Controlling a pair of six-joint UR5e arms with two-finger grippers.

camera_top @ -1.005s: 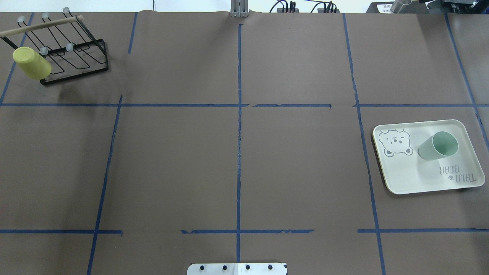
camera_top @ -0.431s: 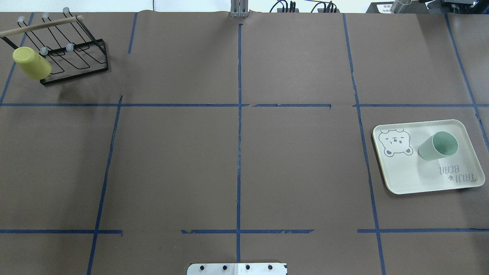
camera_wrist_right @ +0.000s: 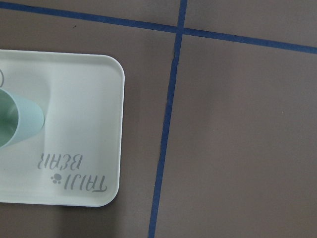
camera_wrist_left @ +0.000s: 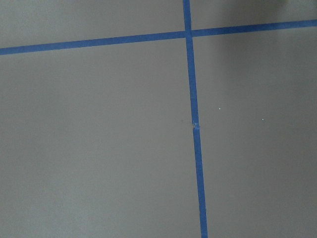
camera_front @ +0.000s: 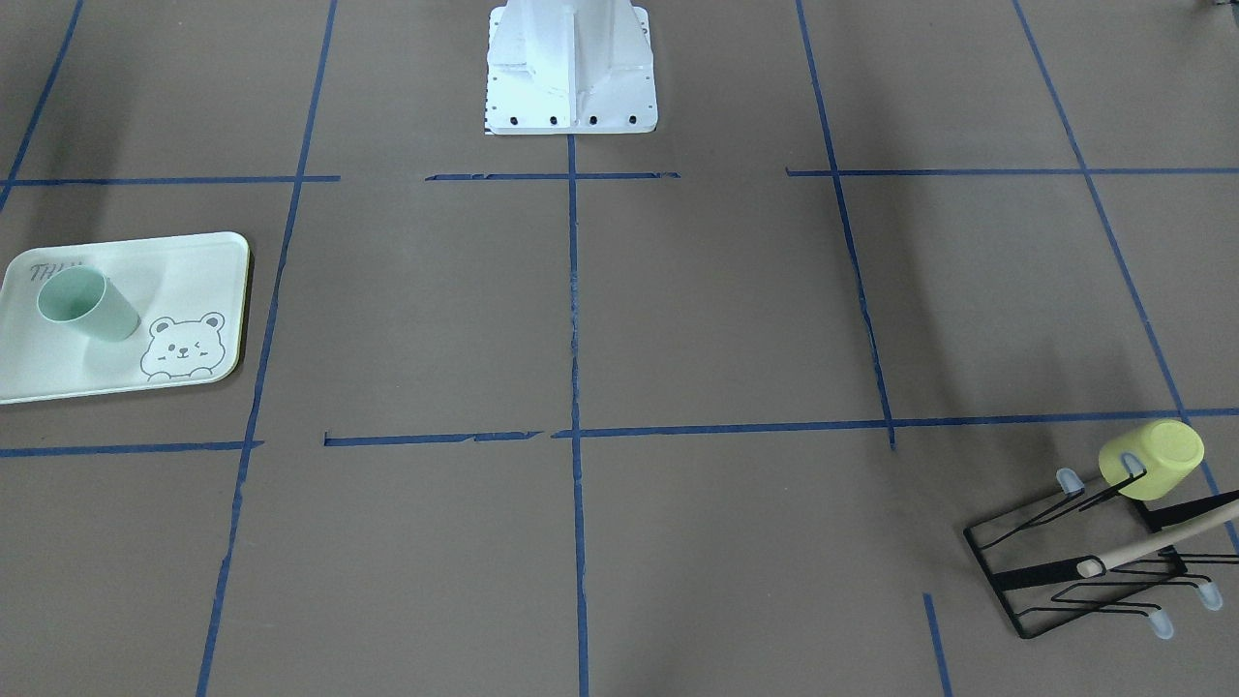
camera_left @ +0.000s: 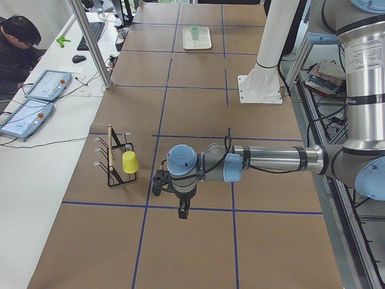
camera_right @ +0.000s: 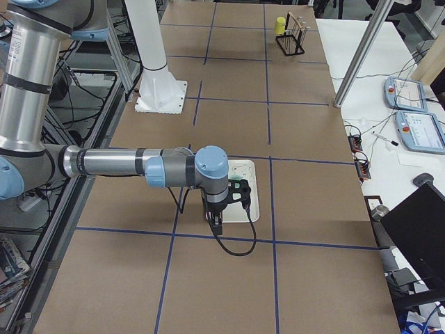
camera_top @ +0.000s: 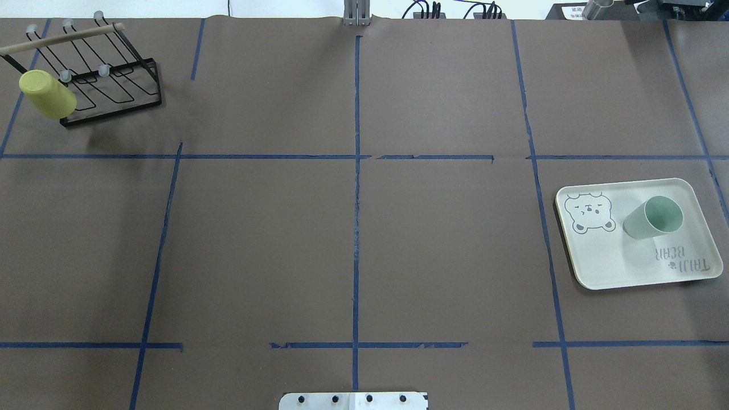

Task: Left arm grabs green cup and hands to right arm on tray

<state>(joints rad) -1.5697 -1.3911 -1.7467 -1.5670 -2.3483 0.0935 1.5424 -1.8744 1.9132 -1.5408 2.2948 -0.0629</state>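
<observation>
1. The green cup [camera_top: 653, 217] stands upright on the tray [camera_top: 603, 262], beside its bear drawing [camera_top: 590, 213].
2. You cannot tell whether the left gripper [camera_left: 182, 212] or the right gripper [camera_right: 216, 223] is parted.
3. Placement looks finished, and both grippers are already well clear of the tray.

Place: robotics lab, two-arm test cell.

Evidence:
- Large table [camera_top: 256, 239] covered in brown paper, marked into grid by blue tape lines [camera_top: 357, 228].
- White pedestal [camera_front: 571, 68] bolted at one long edge.
- Left arm [camera_left: 271, 159] and right arm [camera_right: 118, 163]: industrial type, silver-grey, pale blue joint caps.
- Aluminium post [camera_left: 90, 42] on far side of table from pedestal.
- White operator desk [camera_left: 72, 102] beyond post, with two teach pendants [camera_left: 45, 84], keyboard [camera_left: 91, 33] and mouse [camera_left: 79, 58].
- Person [camera_left: 15, 51] seated at desk.
- Plugs and cables [camera_top: 424, 10] along far table edge.
</observation>
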